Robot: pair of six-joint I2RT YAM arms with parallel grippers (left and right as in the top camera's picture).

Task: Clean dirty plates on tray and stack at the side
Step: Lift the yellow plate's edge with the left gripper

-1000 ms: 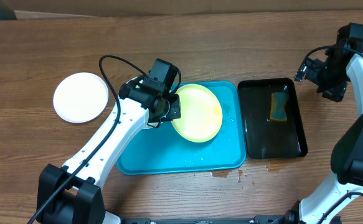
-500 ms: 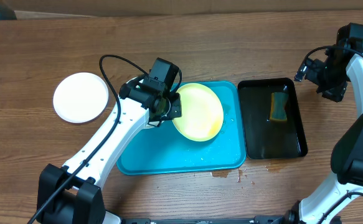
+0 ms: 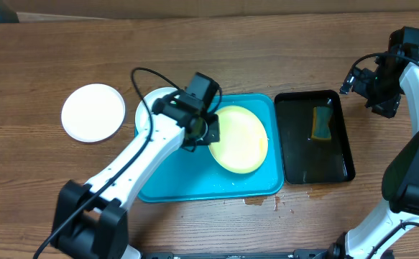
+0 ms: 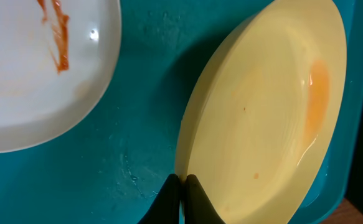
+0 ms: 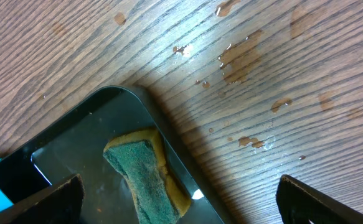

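Tabletop [image 5: 281,56] wet-spotted wood, left pincer [image 4: 182,182] clamped on yellow plate [image 4: 262,124], right pincer [image 5: 180,190] apart

Above tray [image 3: 216,185]: left arm [image 3: 148,144], yellow plate [image 3: 243,140]

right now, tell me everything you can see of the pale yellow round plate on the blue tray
The pale yellow round plate looks like smooth, glossy plastic, with a shallow well and a raised rim. A faint orange smear and a wet sheen mark one side. The left gripper is shut on its rim, and the plate seems tilted, with the gripped edge raised. It lies over the right half of the turquoise rectangular tray, apart from the smeared white plate.
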